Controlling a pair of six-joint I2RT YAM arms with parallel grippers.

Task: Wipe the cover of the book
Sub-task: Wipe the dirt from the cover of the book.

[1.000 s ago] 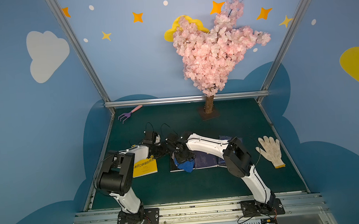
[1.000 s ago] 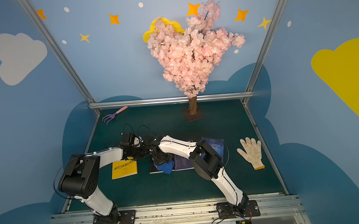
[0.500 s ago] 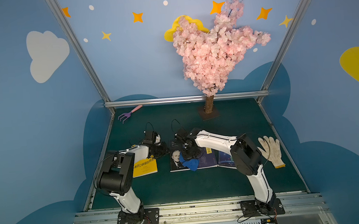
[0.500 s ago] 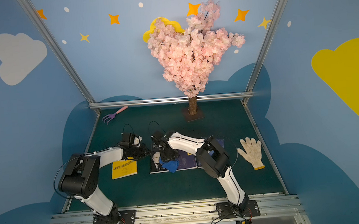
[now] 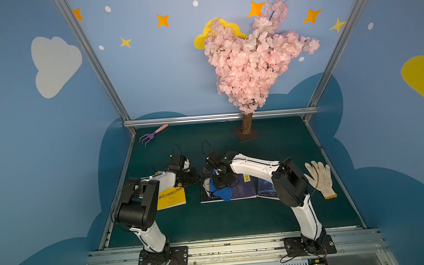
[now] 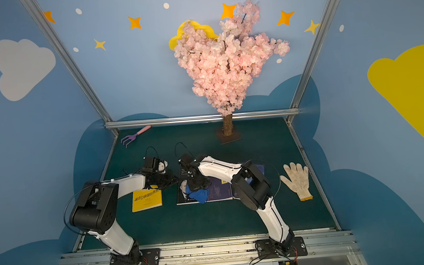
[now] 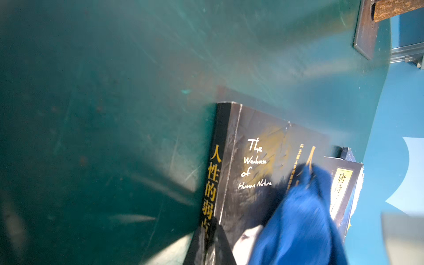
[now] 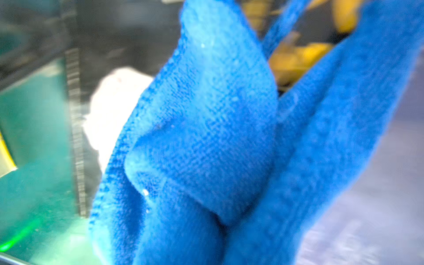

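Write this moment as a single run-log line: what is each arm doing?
step: wipe cover | right gripper: shut on blue cloth, cloth on dark book cover | left gripper: shut, at the book's spine

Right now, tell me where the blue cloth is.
In both top views the cloth lies on the dark book at mid-table, held by the right gripper, between the yellow book on the left and the glove on the right.

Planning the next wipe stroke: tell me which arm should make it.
Right. The right claw is shut on the blue cloth, which lies on the cover of the dark book. The left claw is shut, holds no cloth, and sits by the book's spine edge, likely only steadying it.
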